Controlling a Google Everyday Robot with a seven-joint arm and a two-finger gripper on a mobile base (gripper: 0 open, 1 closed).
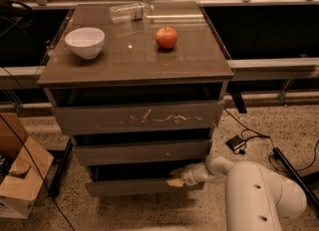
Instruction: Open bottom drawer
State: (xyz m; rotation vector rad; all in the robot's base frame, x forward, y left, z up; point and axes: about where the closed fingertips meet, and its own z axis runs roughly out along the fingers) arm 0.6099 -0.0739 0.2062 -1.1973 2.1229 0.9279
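speckled floor (pixel 149 215); gripper (pixel 175 181) at bottom drawer (pixel 134 187) top edge.

Bottom drawer (pixel 134 187) — slim, grey-brown, seemingly ajar; hand (pixel 175 181) at top edge.

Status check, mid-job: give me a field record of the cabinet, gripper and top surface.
gripper: at the top edge of the bottom drawer, right of its middle
bottom drawer: dark gap above its front; how far out, cannot tell
middle drawer: front with tiny white speck
top drawer: front with white scratches
cabinet top: white bowl left, apple right, plastic bottle lying at the back
floor left: cardboard box
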